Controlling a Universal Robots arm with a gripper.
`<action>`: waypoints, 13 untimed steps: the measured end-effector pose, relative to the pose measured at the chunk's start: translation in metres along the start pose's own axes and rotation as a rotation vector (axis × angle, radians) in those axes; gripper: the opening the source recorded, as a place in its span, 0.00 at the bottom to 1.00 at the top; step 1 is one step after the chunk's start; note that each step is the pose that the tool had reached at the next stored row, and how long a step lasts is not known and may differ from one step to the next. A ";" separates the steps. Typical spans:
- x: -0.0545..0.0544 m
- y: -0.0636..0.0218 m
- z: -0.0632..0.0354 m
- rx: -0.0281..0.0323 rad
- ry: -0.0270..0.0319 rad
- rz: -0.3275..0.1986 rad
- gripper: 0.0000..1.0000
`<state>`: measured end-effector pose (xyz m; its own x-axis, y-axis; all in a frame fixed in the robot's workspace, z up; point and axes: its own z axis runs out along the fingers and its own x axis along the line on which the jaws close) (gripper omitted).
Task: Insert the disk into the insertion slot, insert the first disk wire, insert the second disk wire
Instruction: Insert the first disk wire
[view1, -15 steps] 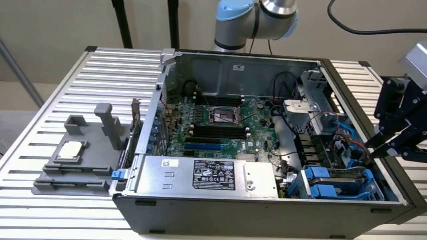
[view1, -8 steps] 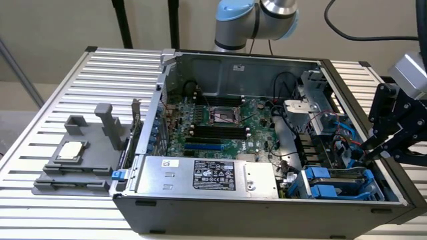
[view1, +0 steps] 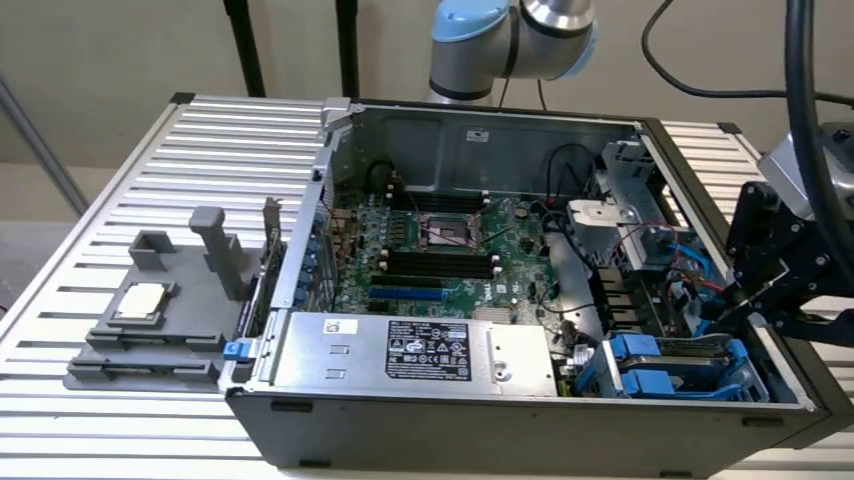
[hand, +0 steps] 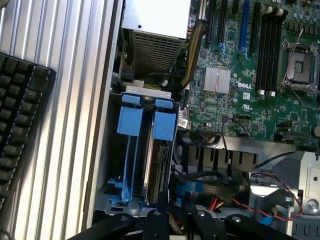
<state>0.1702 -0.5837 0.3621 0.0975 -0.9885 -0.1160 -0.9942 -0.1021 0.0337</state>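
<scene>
— Where is the flat silver-grey hard drive in its bright blue plastic carrier (hand: 159, 167) sitting?

— It is standing on edge inside the boxy grey-blue plastic drive bay with blue clip tabs (view1: 674, 372); that bay is sitting in the near corner of the open dark metal computer case (view1: 534, 420), at the exterior view's right; a second blue plastic carrier (hand: 129, 130) is standing just beside it in the same bay, between the drive and the case wall.

— And the black pincer (hand: 172, 215)?

— It is hanging over the cabled end of the bay, near the drive's end edge; whether it is clenched, released or grasping anything, I cannot tell.

— What is lying around it?

— A flat blue cable (hand: 205, 186) is running just beside it, and thin red and black wires (hand: 270, 192) are looping a little further off; whether any plug is seated in the drive, I cannot tell.

— And the rest?

— A silver power-supply box with a black label (view1: 427, 350) is sitting beside the bay, toward the exterior view's left; the green motherboard (view1: 441, 250) is lying behind it; the case is resting on a ribbed metal table (view1: 174, 150), which is also carrying a black keyboard (hand: 20, 125) and a grey plastic fixture (view1: 160, 320).
</scene>
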 end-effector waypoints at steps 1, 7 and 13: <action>0.000 0.0004 0.0019 0.0000 -0.0002 0.000 0.25; -0.002 0.0059 0.0112 -0.0001 0.0001 -0.005 0.39; -0.004 0.0134 0.0126 -0.0024 0.0007 -0.026 0.45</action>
<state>0.1559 -0.5794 0.3505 0.1230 -0.9856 -0.1161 -0.9913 -0.1276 0.0331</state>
